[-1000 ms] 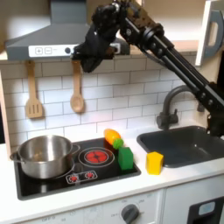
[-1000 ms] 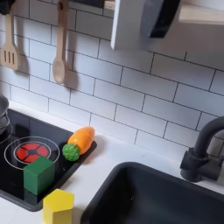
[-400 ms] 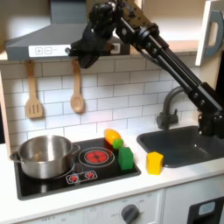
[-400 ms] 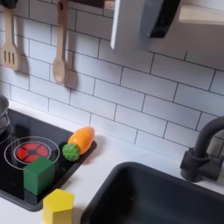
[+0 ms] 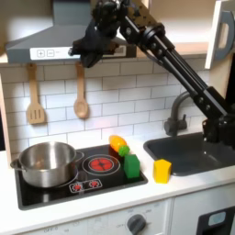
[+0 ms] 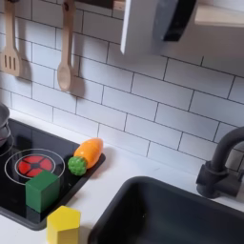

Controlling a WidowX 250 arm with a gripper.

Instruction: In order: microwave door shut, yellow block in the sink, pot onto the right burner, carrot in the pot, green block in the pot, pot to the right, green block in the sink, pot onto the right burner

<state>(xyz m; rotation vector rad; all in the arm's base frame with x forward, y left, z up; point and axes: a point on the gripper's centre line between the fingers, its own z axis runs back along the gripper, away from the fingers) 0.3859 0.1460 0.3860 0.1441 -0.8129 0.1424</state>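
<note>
In the first exterior view my gripper (image 5: 83, 53) hangs high by the range hood, far above the stove; its dark fingers blur together, so their state is unclear. The steel pot (image 5: 46, 163) sits on the stove's left burner, its rim at the second exterior view's left edge (image 6: 2, 124). The carrot (image 5: 117, 144) (image 6: 88, 151) lies behind the green block (image 5: 132, 166) (image 6: 42, 191). On the counter the yellow block (image 5: 162, 171) (image 6: 63, 224) stands beside the sink (image 5: 197, 151) (image 6: 181, 214). The microwave door (image 5: 220, 32) (image 6: 141, 24) stands open at top.
A red burner (image 5: 101, 165) (image 6: 30, 166) lies bare beside the pot. A wooden spatula (image 5: 35, 96) and spoon (image 5: 81, 92) hang on the tiled wall. The dark faucet (image 5: 179, 110) (image 6: 221, 162) rises behind the sink. My arm slants from the first exterior view's lower right.
My gripper has risen and shifted a little toward the first exterior view's left. The pot, blocks and carrot have not moved.
</note>
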